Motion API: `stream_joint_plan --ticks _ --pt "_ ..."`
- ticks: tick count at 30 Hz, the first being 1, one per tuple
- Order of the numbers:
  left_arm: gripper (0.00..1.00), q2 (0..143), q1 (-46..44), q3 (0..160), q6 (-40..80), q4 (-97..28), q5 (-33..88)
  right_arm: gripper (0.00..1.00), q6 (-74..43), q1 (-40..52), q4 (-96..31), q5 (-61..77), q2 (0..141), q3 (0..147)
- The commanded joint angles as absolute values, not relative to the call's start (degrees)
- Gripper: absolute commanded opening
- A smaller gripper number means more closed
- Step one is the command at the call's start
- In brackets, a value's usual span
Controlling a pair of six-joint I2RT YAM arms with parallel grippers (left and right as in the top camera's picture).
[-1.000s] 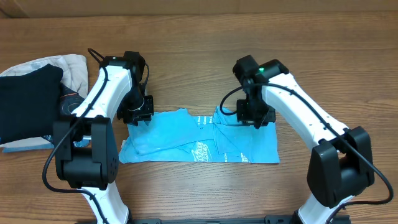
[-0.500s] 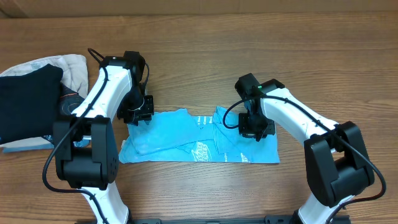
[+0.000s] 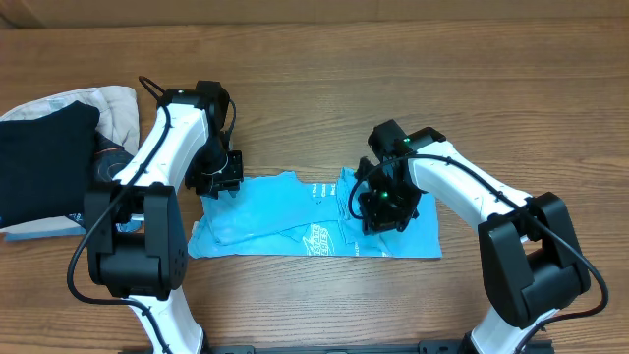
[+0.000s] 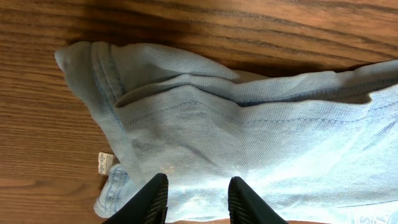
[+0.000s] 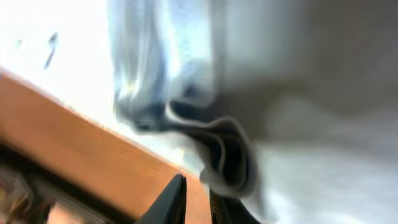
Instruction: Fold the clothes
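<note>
The left arm reached across from the near edge, its wrist bent down so the left claw (image 3: 218,181) hovered above the far left corner of the shirt (image 3: 285,218). From the wrist camera, its 2 dark fingers (image 4: 155,200) stood a moderate gap apart with cloth lying below them; they did not pinch it. The right arm curled inward, its elbow out to the right, and the right claw (image 3: 381,206) pointed down onto the right half of the shirt. Its jaws were narrow, almost together, with a bunched fold of cloth at the tips; the view was too blurred to tell whether that fold was caught.

The shirt was thin, ribbed-looking sky-blue cotton with white print, lying as a wide creased band on the brown wood-grain table (image 3: 324,88), its left hem rolled into soft ridges. A black garment (image 3: 44,162) and a beige garment (image 3: 120,106) lay piled at the far left.

Compared with 1 second before, the right claw had come from the shirt's far edge toward its middle and turned; the left arm and the shirt's outline looked unchanged
</note>
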State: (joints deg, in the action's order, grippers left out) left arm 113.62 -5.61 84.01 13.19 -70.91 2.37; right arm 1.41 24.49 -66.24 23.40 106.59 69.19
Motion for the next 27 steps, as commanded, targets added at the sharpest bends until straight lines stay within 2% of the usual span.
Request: stream_joint_plan --ticks 1,4,12,15,21,23,27 --pt "0.36 113.0 -5.4 85.1 13.3 -70.9 3.0 0.19 11.1 24.8 -69.2 29.0 106.7 69.0" --pt "0.36 113.0 -5.4 85.1 13.3 -70.9 3.0 0.25 13.5 24.7 -71.5 28.1 106.7 69.0" --pt "0.36 113.0 -5.4 85.1 13.3 -71.5 3.0 0.27 6.6 24.7 -70.9 21.3 106.7 71.1" --pt "0.36 113.0 -5.4 85.1 13.3 -71.8 3.0 0.27 2.0 24.7 -71.0 16.2 106.6 74.0" --pt "0.37 111.7 -5.2 85.1 10.3 -71.9 2.4 0.31 -14.7 24.2 -71.8 -4.2 104.7 80.1" --pt "0.41 110.7 -5.1 85.1 9.3 -71.5 2.4 0.32 -17.7 23.2 -72.2 -6.8 103.7 81.5" --pt "0.55 109.6 -4.9 85.1 7.0 -71.3 2.4 0.36 -19.9 19.7 -71.5 -7.9 100.1 83.1"
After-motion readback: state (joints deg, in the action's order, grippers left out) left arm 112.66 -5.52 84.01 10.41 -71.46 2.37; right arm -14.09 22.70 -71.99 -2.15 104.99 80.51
